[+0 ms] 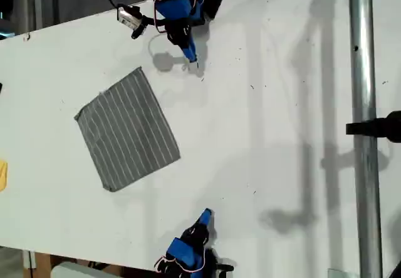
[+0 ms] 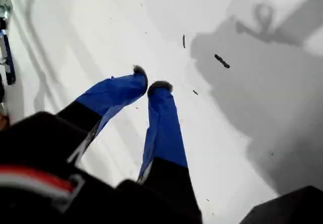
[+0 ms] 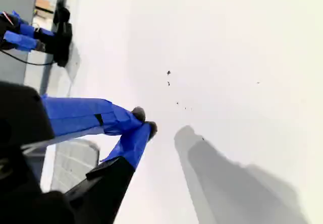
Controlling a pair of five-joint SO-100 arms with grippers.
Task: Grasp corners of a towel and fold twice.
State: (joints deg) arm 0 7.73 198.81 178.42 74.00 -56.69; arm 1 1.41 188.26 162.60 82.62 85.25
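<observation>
At the exterior view's left edge a small yellow thing (image 1: pixel 2 175) is peeking in. Just inside it the towel (image 1: pixel 128 131) is lying flat and spread open on the white counter (image 1: pixel 269 115), turned at a slant, its corners free. Right of the towel, my first end effector (image 1: pixel 191 57) is reaching down from the far edge, tip hovering near the towel's upper corner, its fingers (image 2: pixel 160 87) drawn almost together on nothing. My second end effector (image 1: pixel 205 214) is poking up from the near edge, well apart from the towel, tips pressed together and empty. Its wrist view is catching a strip of towel (image 3: pixel 73 166) beside it. Bare counter is lying between the arms and running on to the metal pole (image 1: pixel 363 71) at the exterior view's right.
</observation>
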